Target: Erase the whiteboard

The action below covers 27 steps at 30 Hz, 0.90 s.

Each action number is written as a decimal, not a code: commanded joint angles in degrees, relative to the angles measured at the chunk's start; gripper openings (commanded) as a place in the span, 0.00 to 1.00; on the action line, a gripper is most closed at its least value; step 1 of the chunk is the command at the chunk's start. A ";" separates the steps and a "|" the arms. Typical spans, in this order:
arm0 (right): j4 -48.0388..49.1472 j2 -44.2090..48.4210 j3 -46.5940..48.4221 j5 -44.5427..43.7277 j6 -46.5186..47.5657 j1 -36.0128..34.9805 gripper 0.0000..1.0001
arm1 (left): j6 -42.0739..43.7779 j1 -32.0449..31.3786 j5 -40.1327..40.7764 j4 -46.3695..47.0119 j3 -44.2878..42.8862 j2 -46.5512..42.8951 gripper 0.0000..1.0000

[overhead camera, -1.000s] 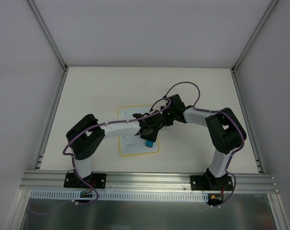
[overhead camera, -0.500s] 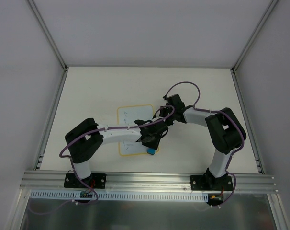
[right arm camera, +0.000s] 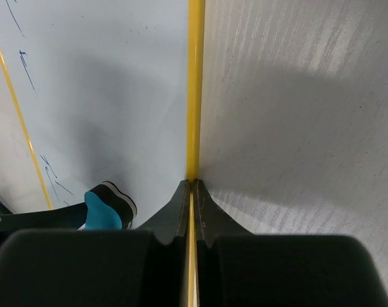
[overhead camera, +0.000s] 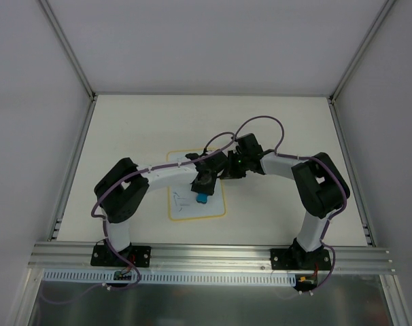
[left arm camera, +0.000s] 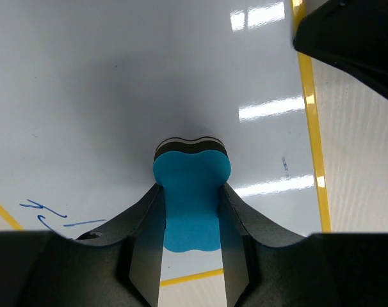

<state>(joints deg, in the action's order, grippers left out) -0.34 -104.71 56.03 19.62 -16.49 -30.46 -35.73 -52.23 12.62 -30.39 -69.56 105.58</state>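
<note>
The whiteboard [left arm camera: 149, 77] looks glossy, the table [right arm camera: 296, 128] matt and grainy, the eraser [left arm camera: 191, 198] matt

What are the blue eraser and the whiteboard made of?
The eraser looks like matte blue foam over a dark, felt-like layer, so it is probably soft. The whiteboard looks smooth, glossy and hard-coated: lights reflect on it.

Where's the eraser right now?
In the top view the eraser is on the whiteboard, just nearer than its centre, pinched in the left gripper. Blue marks lie to its left, and the right gripper is at the board's right edge.
</note>
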 commanded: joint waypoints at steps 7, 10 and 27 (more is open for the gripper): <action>-6.25 -4.19 -2.06 -6.61 1.90 0.83 0.00 | 1.80 -0.33 0.39 -3.97 -5.32 4.55 0.00; -6.43 -3.31 -2.33 -7.31 1.99 1.01 0.01 | 1.36 -0.68 0.12 -3.97 -5.32 4.02 0.00; -7.04 -2.69 2.41 -4.33 2.08 3.56 0.24 | -1.10 -2.44 0.48 -3.89 -6.99 4.28 0.00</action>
<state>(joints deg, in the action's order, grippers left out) -2.17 -104.84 57.76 19.44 -16.25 -27.29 -35.66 -54.08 13.61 -32.95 -75.13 109.30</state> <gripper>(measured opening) 0.229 0.334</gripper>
